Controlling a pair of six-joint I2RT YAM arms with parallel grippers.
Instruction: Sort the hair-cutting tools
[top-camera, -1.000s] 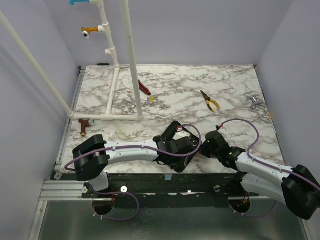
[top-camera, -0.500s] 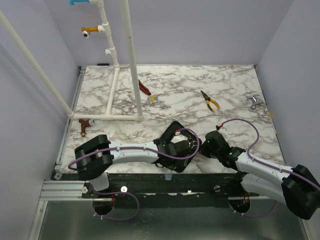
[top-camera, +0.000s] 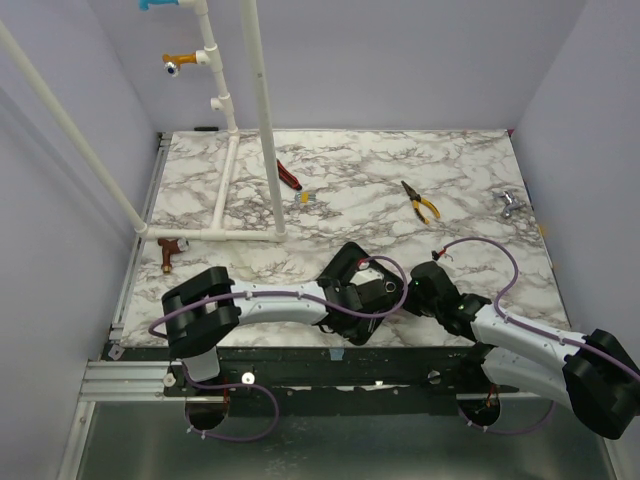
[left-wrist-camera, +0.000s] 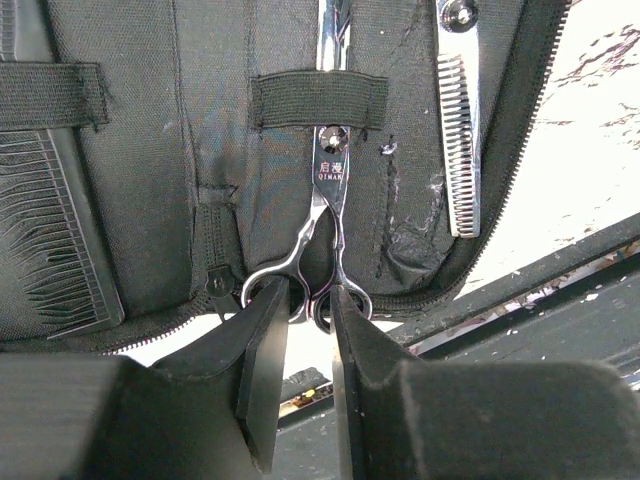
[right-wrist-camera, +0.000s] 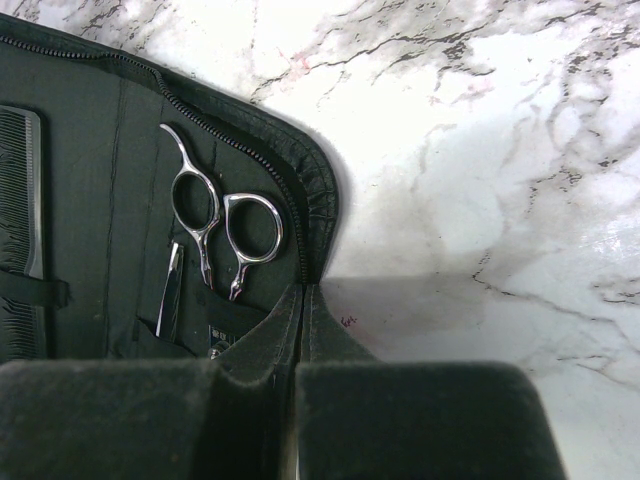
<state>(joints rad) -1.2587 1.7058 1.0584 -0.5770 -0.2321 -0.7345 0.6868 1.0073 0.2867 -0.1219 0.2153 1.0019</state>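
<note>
An open black case (left-wrist-camera: 215, 130) lies at the table's near edge. In it, one pair of silver scissors (left-wrist-camera: 331, 170) sits under an elastic strap. A second, toothed pair (left-wrist-camera: 460, 130) lies by the zip, and a black comb (left-wrist-camera: 45, 230) is at the left. My left gripper (left-wrist-camera: 308, 300) stands narrowly open. Its fingertips sit over the strapped scissors' two finger rings, and the rings' joint shows in the gap. My right gripper (right-wrist-camera: 303, 290) is shut on the case's zip edge, beside the toothed pair's rings (right-wrist-camera: 205, 225). From above, both grippers (top-camera: 385, 290) (top-camera: 415, 290) meet over the case (top-camera: 360, 290).
Yellow-handled pliers (top-camera: 422, 203) and a red-and-black tool (top-camera: 289, 176) lie farther back on the marble top. A white pipe frame (top-camera: 262, 120) stands at the back left, and a small metal fitting (top-camera: 508, 204) lies at the right. The table's dark front rail (left-wrist-camera: 560, 270) runs just past the case.
My left arm has come down lower over the case and its jaws have narrowed around the scissors' rings. The right arm has not moved.
</note>
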